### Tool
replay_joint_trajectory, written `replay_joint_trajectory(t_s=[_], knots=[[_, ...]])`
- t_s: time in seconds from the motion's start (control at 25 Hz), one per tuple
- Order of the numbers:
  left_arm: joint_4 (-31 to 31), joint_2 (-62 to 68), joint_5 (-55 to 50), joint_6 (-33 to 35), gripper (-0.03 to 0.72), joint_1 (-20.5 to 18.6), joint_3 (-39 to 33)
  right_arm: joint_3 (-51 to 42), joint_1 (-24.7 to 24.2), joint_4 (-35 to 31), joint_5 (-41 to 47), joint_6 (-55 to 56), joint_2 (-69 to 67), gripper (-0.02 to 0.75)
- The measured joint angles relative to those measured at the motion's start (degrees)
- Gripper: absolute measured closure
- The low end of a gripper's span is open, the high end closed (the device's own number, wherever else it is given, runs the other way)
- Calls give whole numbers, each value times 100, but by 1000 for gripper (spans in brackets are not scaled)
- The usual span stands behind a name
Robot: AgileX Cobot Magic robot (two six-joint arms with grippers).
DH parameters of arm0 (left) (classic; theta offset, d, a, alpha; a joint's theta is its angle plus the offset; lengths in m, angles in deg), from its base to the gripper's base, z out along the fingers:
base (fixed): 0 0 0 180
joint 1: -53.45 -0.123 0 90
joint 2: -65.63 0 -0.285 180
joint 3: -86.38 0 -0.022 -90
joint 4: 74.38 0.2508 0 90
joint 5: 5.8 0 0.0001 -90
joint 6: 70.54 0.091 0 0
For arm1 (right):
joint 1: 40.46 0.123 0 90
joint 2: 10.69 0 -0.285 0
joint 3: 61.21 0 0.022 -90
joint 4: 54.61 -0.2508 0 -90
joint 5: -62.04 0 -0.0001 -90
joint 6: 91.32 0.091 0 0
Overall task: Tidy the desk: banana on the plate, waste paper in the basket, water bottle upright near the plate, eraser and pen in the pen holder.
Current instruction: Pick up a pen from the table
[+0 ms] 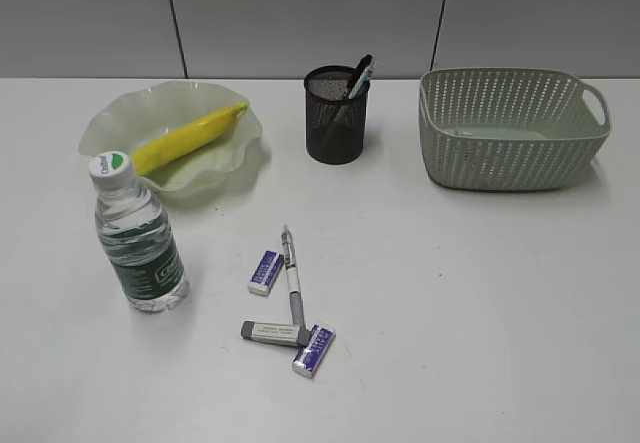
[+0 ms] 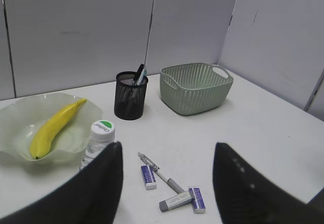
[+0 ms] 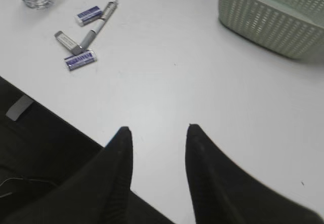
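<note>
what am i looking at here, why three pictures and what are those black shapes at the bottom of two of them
This is a two-armed robot at a white desk. One picture comes from a camera facing the desk; the other two come from cameras on the arms' wrists. The black shapes are the gripper fingers: the left gripper and the right gripper, both open and holding nothing.

On the desk: a banana lying in a green plate, an upright water bottle, a black pen holder with pens already in it, and a green basket. In the middle lie a loose pen and three small erasers.
</note>
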Motion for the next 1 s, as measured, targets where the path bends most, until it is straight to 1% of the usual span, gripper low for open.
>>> replay_joint_trajectory(t_s=[0.12, 0.2, 0.36, 0.48, 0.6, 0.64, 0.72, 0.8, 0.88, 1.0], knots=[[-99, -76, -71, 5, 274, 0, 65, 418, 0, -564, -606, -521, -1537, 444], [-160, -40, -411, 5, 291, 5, 271, 852, 0, -812, -766, -758, -2530, 444], [-4, -20, -1539, 5, 323, 7, 760, 1920, 0, -950, -845, -882, -4436, 444], [-44, -20, -2278, 5, 343, 7, 705, 2700, 44, -961, -872, -893, -5562, 444], [-232, -20, -2423, 65, 349, 7, 616, 3400, 366, -750, -872, -761, -6495, 444], [-254, -20, -2428, 71, 350, 7, 613, 3632, 557, -596, -865, -506, -6793, 444], [-274, -20, -2428, 126, 350, 7, 613, 4069, 937, -77, -725, 213, -7352, 444], [-273, -20, -2428, 336, 351, 7, 613, 4574, 1289, 298, -383, 941, -7998, 444], [-279, -20, -2428, 467, 351, 7, 613, 5053, 1513, 384, -3, 1340, -8614, 440], [-279, -20, -2428, 555, 351, 7, 613, 5795, 1716, 251, 437, 1576, -9535, 419]])
